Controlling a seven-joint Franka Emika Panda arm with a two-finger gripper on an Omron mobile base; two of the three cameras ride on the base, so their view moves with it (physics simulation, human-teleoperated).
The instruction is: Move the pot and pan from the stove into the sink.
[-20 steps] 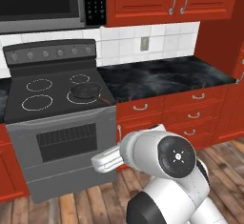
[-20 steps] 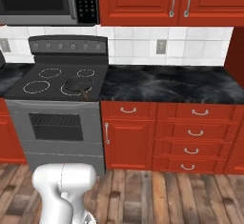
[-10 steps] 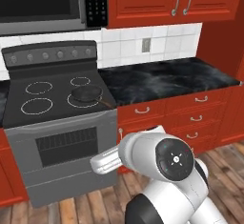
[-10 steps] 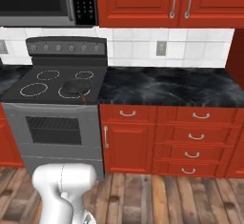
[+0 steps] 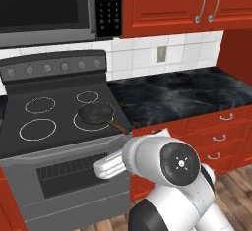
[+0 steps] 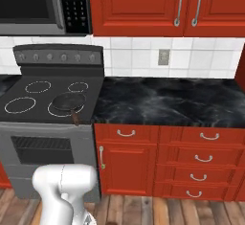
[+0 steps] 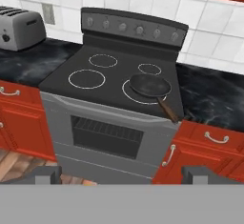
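Observation:
The pan (image 5: 96,113) sits on the front right ring of the stove (image 5: 49,127), its brown handle pointing toward the front right corner. It also shows in the right base view as the pan (image 6: 68,102) and in the hand view as the pan (image 7: 150,86) on the stove (image 7: 102,94). My gripper (image 7: 123,175) is open with nothing between its fingertips (image 7: 47,174). It is low in front of the oven door, well short of the pan. The pot and the sink are out of view.
A dark marbled counter (image 5: 182,95) runs right of the stove over red drawers (image 6: 201,157). A microwave (image 5: 44,9) hangs above the stove. A silver toaster (image 7: 21,30) stands on the counter left of the stove. Wooden floor lies below.
The whole picture has slid slightly as the base drives nearer the stove. The pan stays on its ring and the gripper stays open.

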